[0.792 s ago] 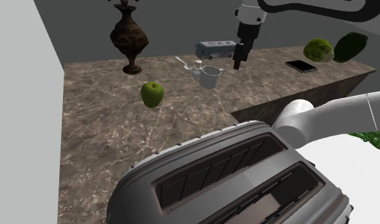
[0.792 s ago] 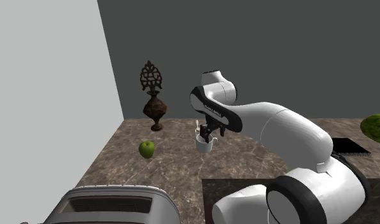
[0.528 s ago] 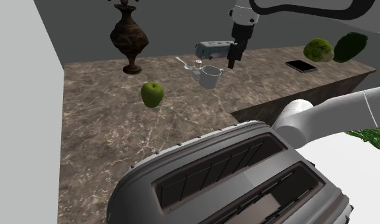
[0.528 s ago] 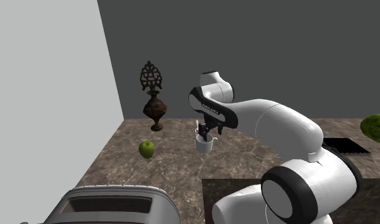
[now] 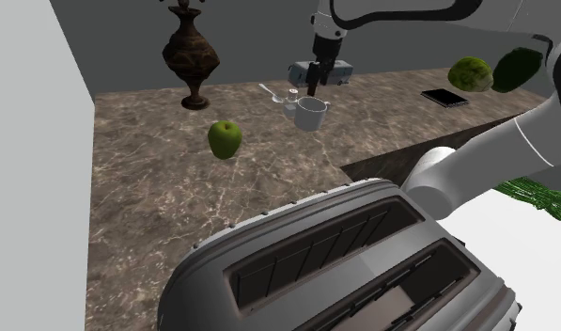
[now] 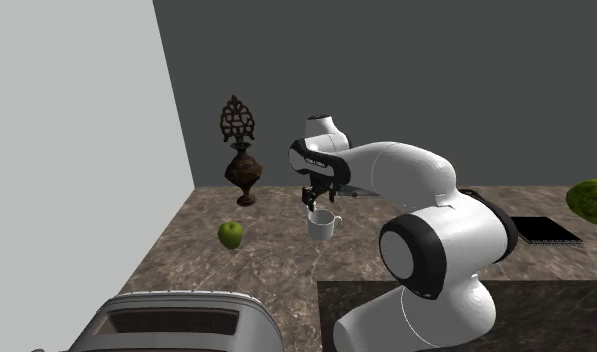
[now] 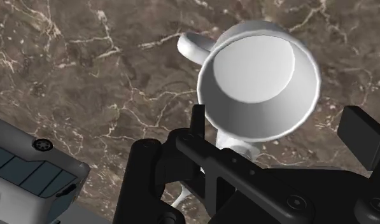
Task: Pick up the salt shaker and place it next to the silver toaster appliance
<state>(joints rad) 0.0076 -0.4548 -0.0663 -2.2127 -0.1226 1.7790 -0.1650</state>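
Note:
The salt shaker, small and pale with a dark cap, stands on the brown marble counter just beside a white cup. My black gripper hangs above the cup and shaker, a little above the counter. In the wrist view its fingers stand apart and open, with the cup below them and untouched. A pale piece shows under the cup's edge; I cannot tell whether it is the shaker. A small toy bus lies at the counter's back; a large grey toaster is in the foreground.
A green apple sits toward the shoulder view's left of the cup. A dark ornate vase stands at the back left. A spoon lies by the shaker. A black phone and green leafy lumps are at the right.
The gripper has moved toward the shoulder view's left, from beside the cup's right to above the cup and shaker. The arm swung with it. Nothing on the counter moved.

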